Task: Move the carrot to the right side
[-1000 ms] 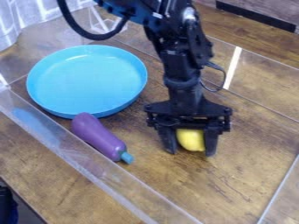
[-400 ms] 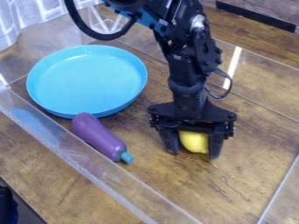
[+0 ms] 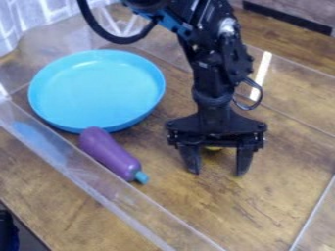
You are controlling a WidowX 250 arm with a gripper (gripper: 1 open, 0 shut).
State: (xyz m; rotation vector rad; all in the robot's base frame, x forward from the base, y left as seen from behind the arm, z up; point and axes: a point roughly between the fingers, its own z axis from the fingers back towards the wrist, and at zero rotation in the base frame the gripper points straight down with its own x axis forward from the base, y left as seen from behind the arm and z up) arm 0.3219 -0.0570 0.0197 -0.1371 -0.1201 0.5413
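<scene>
Yellow carrot (image 3: 215,150), between spread fingers (image 3: 191,160), black gripper (image 3: 217,170)

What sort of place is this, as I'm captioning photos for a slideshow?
Perhaps a robot test bench: a robot arm stands over a wooden tabletop, with a blue plate and purple toy-like eggplant.

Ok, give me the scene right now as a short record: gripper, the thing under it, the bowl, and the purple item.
gripper: black two-fingered gripper, pointing down, fingers spread
under gripper: small yellow object, mostly hidden behind the gripper; whether it is the carrot cannot be told
bowl: round blue plastic-looking bowl, upper left of the view
purple item: long purple eggplant-like object with a blue-green tip, lying near the bowl
surface: brown wood-look tabletop
</scene>
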